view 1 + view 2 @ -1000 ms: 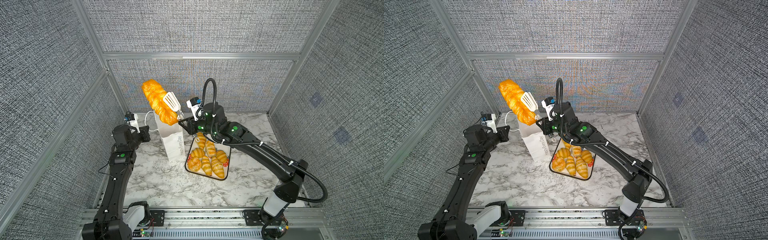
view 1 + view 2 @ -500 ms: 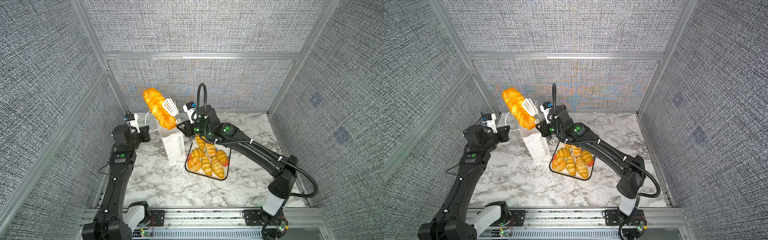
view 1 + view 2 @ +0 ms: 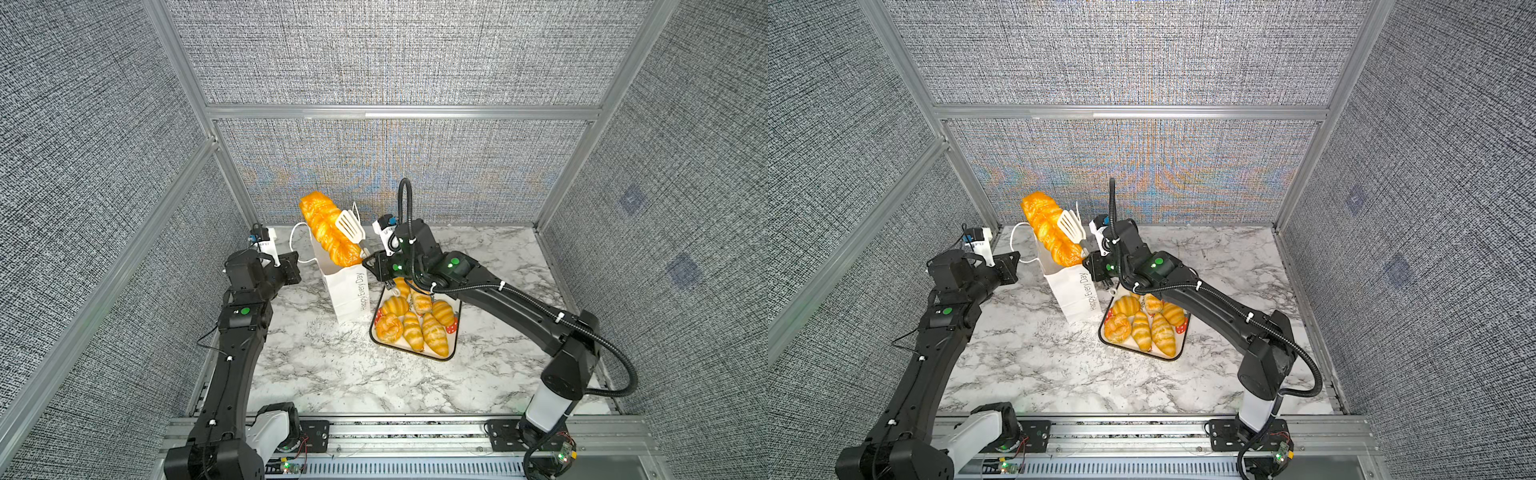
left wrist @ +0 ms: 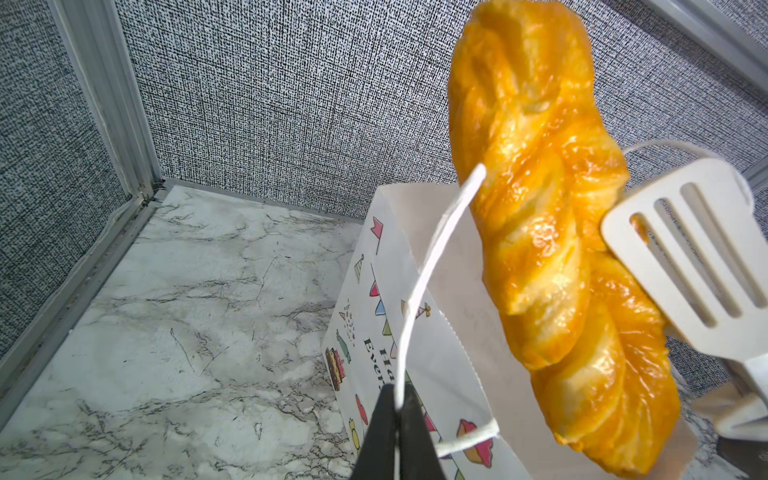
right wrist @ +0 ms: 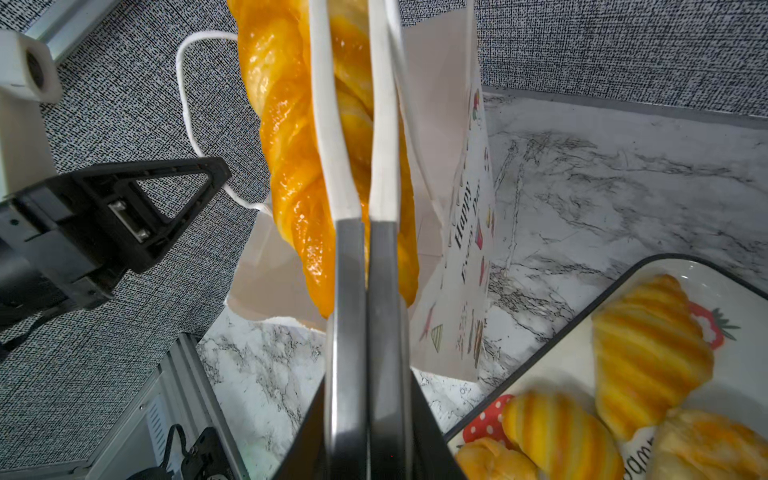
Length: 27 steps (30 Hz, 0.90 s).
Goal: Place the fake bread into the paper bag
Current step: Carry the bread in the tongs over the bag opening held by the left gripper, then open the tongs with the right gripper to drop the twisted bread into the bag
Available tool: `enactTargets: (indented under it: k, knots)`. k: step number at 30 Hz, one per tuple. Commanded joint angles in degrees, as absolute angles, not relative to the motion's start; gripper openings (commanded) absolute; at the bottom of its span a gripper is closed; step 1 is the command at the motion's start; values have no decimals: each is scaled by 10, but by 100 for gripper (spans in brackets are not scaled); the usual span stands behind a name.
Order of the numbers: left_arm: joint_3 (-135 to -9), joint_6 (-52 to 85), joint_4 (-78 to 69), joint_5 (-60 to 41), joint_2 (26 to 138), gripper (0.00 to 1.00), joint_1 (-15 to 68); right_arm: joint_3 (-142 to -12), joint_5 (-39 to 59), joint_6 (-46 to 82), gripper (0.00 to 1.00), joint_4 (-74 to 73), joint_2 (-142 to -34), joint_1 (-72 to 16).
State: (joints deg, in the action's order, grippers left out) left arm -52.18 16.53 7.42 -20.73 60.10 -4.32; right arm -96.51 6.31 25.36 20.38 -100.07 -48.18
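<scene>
A long braided loaf [image 3: 328, 232] [image 3: 1050, 230] of fake bread hangs steeply tilted, pinched between white slotted tongs [image 3: 348, 226] [image 4: 685, 257]. Its lower end sits at the open mouth of the paper bag [image 3: 347, 291] [image 3: 1073, 291] [image 5: 449, 174]. My right gripper [image 3: 370, 262] [image 5: 368, 399] is shut on the tongs' metal arms, just right of the bag. My left gripper [image 3: 297, 262] [image 4: 397, 409] is shut on the bag's white cord handle [image 4: 432, 257], left of the bag. More fake bread, croissants and rolls [image 3: 415, 324] [image 5: 644, 353], lies on the tray.
The strawberry-printed tray [image 3: 409, 352] [image 3: 1142, 353] [image 5: 739, 291] with a dark rim lies right beside the bag, under the right arm. Grey fabric walls with metal posts close the back and sides. Marble tabletop [image 3: 332, 374] spreads toward the front rail.
The right arm has come down and slightly back with the tongs, bringing the braided loaf from above the bag to its mouth. The left arm has held still on the handle.
</scene>
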Motion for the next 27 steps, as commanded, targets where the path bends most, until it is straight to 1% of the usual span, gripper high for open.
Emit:
enactTargets:
  k: [1, 8, 15, 16, 18, 27]
  knots:
    - [-521, 164, 61, -209, 599, 7, -44, -957, 61, 262, 18, 158, -994, -480]
    - [-522, 164, 61, -208, 598, 7, -44, -944, 58, 265, 19, 154, -985, -480]
    - [-521, 164, 61, -206, 595, 7, -44, -943, 59, 267, 31, 159, -982, -480]
    - [-521, 164, 61, -207, 596, 6, -44, -943, 59, 266, 33, 160, -982, -480]
    - [-521, 164, 61, -209, 596, 1, -44, -943, 59, 266, 37, 162, -983, -480]
    - [-521, 164, 61, -209, 597, 0, -44, -942, 62, 269, 45, 164, -982, -480]
